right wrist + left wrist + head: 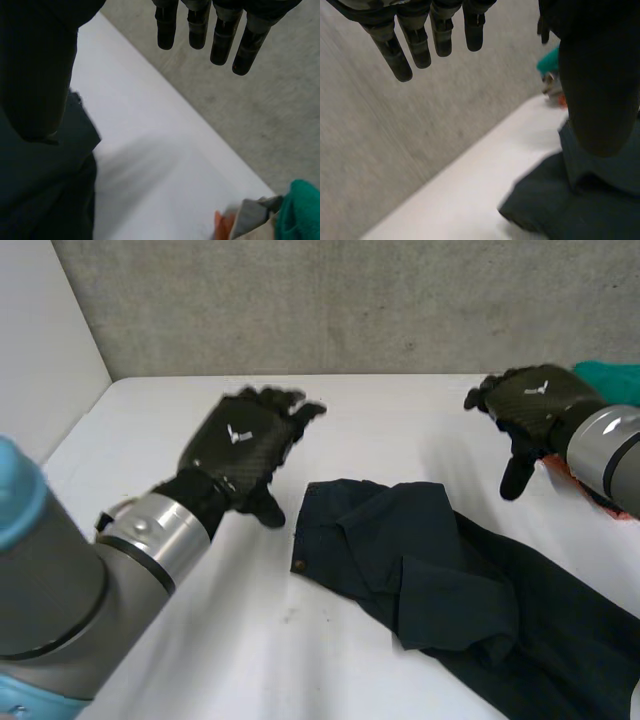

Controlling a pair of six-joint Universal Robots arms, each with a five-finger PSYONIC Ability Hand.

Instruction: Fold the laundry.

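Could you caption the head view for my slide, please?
The left hand and right hand hover open beside a crumpled dark garment.

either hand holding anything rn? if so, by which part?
Nothing held. Left hand and right hand are both open, clear of the dark garment.

Dark navy garment, teal cloth, white table
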